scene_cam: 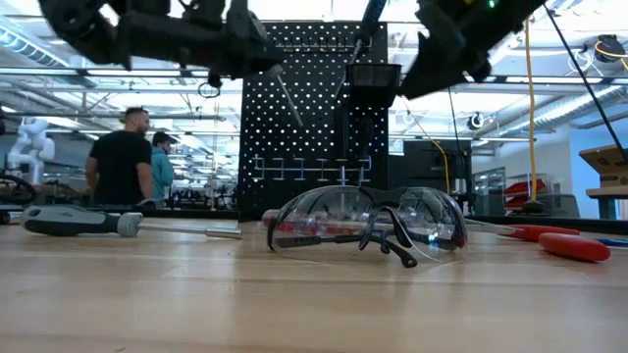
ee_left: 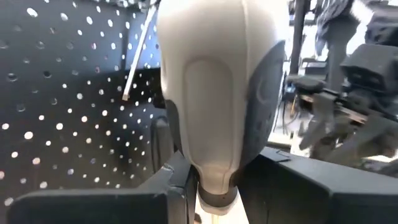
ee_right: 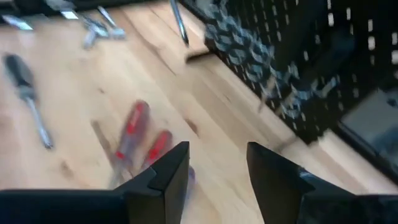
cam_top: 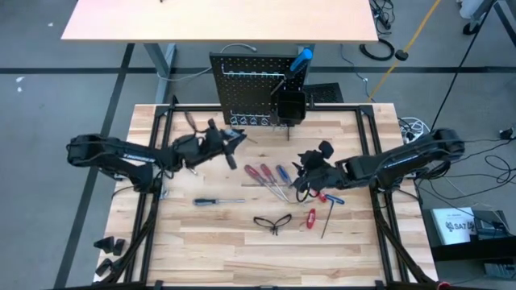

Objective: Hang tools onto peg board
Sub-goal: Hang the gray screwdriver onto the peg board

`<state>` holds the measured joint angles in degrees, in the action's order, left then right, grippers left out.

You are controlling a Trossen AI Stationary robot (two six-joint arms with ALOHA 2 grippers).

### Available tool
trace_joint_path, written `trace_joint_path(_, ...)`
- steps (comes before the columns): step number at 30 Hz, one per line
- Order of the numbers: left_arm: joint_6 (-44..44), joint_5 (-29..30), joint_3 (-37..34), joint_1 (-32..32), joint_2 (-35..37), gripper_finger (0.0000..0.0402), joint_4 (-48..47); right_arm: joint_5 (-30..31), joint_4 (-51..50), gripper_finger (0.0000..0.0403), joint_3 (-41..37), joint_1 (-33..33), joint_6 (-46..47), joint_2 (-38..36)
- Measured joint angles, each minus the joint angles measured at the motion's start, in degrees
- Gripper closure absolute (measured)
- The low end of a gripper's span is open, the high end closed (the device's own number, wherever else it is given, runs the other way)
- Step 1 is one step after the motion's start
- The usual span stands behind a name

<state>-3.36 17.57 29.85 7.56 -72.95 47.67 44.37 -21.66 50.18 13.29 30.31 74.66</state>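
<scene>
The left gripper [cam_top: 228, 142] pinches a pale-handled tool [ee_left: 217, 93] beside the peg board [cam_top: 251, 87], which stands upright at the table's [cam_top: 201, 258] far edge. The right gripper [cam_top: 302, 179], fingers spread and empty, hovers over three screwdrivers [cam_top: 270, 179]. A black-handled screwdriver [cam_top: 218, 201] and one pair of glasses [cam_top: 272, 221] lie nearby.

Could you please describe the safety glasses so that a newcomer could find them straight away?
On the wooden table, look in front of the peg board, past the row of red- and blue-handled screwdrivers. The glasses lie there alone: the only clear-lensed, black-framed item among the handled tools.
</scene>
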Motion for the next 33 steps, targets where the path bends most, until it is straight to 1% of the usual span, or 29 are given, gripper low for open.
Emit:
trace_joint_path(4,-0.71,-1.88,6.8,2.8,-0.37,0.0321,-11.32,0.58,-0.71,0.0251,-0.01,0.33,3.49,2.22)
trace_joint_path(6,-2.24,-2.18,9.5,3.63,-0.77,0.0321,-15.73,0.54,-0.74,0.025,-0.01,0.34,4.25,3.26)
trace_joint_path(7,-3.04,-2.44,10.61,3.95,-1.31,0.0321,-16.49,0.54,-0.76,0.025,-0.01,0.33,4.68,3.62)
trace_joint_path(10,-4.88,-4.22,13.54,5.28,-3.51,0.0321,-17.28,0.56,-0.57,0.025,-0.01,0.33,5.07,4.76)
trace_joint_path(14,-4.97,-7.02,17.23,7.57,-7.89,0.0321,-17.26,0.58,-0.42,0.025,-0.03,0.33,5.44,5.02)
trace_joint_path(20,-6.11,-7.34,20.94,9.54,-13.28,0.0321,-17.57,0.55,-0.45,0.025,-0.03,0.33,5.53,5.02)
trace_joint_path(25,-6.62,-7.42,22.51,10.97,-15.45,0.0321,-17.47,0.54,-0.45,0.025,-0.03,0.33,4.75,5.02)
trace_joint_path(33,-6.47,-8.44,22.74,12.67,-15.5,0.0321,-18.99,0.56,0.03,0.025,-0.03,0.2,3.42,5.0)
